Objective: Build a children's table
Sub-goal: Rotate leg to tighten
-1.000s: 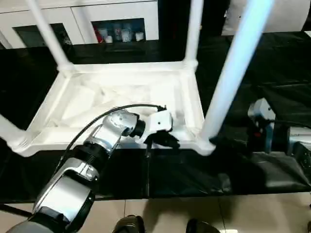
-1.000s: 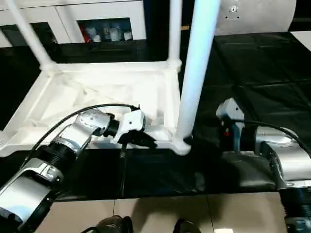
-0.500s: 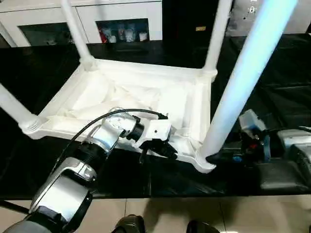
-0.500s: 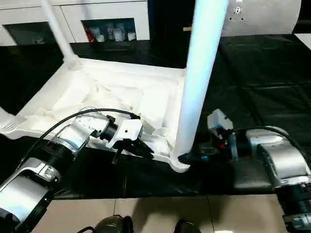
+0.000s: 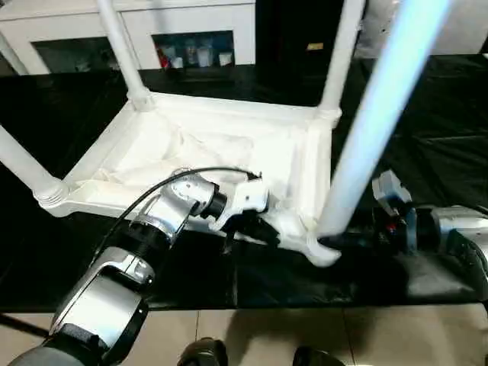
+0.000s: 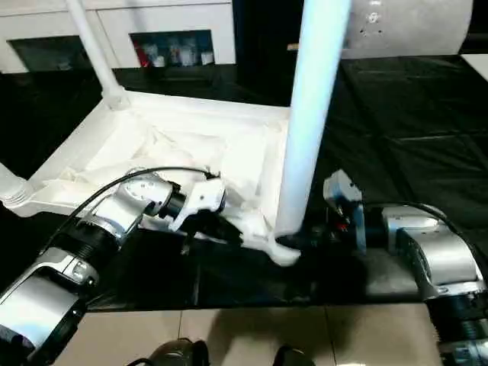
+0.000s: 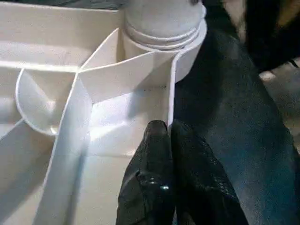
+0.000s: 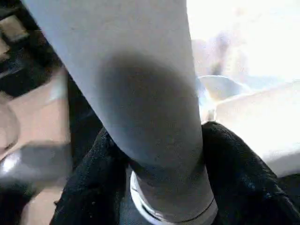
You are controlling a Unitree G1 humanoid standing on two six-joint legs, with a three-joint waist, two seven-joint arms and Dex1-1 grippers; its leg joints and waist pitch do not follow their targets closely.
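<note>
The children's table (image 5: 229,145) lay upside down on the black-covered table (image 5: 427,99), all four legs seated in their corner sockets, so assembly appeared nearly complete; only tightening and turning it upright seemed left. The left hand (image 5: 255,226), closed, pinched the near rim (image 7: 169,101) of the top; its wrist view showed the fingers (image 7: 154,154) clamped on that thin wall beside a ribbed socket. The right hand (image 6: 309,238) straddled the base of the near-right leg (image 5: 374,122); its wrist view showed a black finger on each side of the tube, apparently gripping it.
</note>
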